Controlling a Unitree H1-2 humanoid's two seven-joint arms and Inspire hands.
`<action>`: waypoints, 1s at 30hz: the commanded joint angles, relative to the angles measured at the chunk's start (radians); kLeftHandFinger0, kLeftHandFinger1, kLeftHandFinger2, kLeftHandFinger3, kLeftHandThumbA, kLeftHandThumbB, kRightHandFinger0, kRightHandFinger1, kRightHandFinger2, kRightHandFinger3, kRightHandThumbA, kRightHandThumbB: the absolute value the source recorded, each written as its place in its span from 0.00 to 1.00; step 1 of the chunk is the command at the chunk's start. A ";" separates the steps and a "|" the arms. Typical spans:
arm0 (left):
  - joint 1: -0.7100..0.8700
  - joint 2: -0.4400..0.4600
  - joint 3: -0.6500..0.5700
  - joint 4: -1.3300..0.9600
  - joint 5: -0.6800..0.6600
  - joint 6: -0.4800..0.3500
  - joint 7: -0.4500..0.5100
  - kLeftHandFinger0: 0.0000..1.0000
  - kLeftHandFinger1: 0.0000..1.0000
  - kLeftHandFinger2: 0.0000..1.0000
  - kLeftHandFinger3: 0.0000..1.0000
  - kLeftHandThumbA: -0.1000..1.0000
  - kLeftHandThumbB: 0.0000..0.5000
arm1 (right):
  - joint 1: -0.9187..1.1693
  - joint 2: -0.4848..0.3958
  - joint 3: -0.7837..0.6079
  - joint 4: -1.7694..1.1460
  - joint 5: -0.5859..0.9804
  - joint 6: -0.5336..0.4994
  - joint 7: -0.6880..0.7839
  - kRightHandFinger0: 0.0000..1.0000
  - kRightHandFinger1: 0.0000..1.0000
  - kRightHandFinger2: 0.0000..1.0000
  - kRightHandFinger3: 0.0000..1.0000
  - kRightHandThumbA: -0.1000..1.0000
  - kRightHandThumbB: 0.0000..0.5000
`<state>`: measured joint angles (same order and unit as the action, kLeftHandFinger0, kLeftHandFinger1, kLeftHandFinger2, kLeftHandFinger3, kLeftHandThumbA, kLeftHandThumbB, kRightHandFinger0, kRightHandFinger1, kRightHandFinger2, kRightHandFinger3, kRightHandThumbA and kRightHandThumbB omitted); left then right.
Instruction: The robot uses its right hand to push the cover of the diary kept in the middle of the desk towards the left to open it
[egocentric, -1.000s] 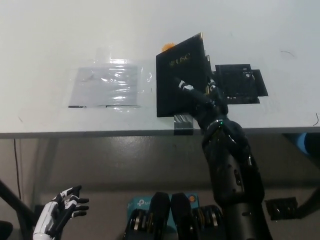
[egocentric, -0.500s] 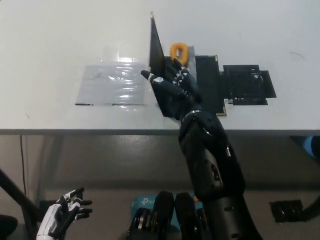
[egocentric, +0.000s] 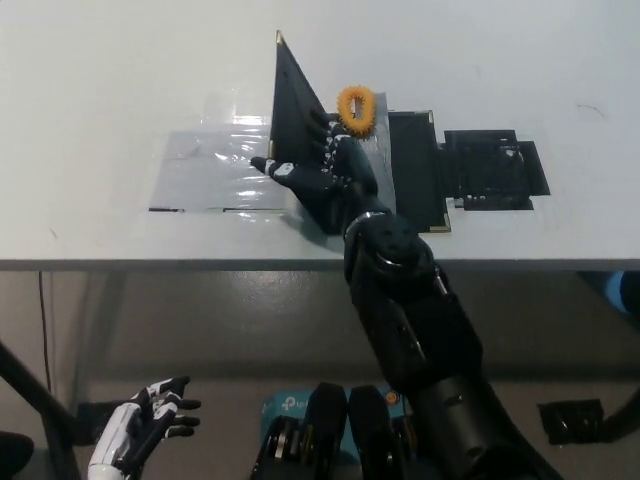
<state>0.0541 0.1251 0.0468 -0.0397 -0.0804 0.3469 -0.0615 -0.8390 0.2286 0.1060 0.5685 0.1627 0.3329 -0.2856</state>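
Head view shows the black right hand (egocentric: 318, 180) with fingers spread, holding nothing, pressed flat against the diary cover (egocentric: 288, 110), which stands nearly upright in the middle of the bench (egocentric: 110, 70). An orange ring (egocentric: 357, 107) lies just beside it. The white left hand (egocentric: 145, 432) rests low, below the bench, fingers apart.

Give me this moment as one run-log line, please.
right hand: open, against diary cover | cover: tilted up, mid-opening | orange ring: beside diary cover | left hand: resting below desk
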 joint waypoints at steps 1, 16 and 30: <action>-0.016 0.013 -0.018 -0.041 0.021 0.014 -0.009 0.64 0.55 0.57 0.71 0.65 0.67 | -0.057 -0.019 0.066 0.024 -0.113 -0.072 0.044 0.92 0.95 0.92 0.95 1.00 0.40; -0.036 0.007 -0.066 -0.049 0.028 0.025 -0.021 0.60 0.51 0.53 0.71 0.68 0.81 | -0.146 -0.076 0.321 0.286 -0.342 -0.254 0.088 0.61 0.65 0.66 0.91 1.00 0.38; -0.036 0.016 -0.076 -0.041 0.022 0.009 -0.031 0.63 0.53 0.52 0.68 0.68 0.78 | -0.184 -0.048 0.269 0.357 -0.357 -0.190 0.106 0.76 0.79 0.81 0.97 1.00 0.35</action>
<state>0.0165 0.1300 -0.0442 -0.0576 -0.0500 0.3713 -0.0797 -0.9593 0.1694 0.4008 0.9626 -0.1726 0.1330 -0.2079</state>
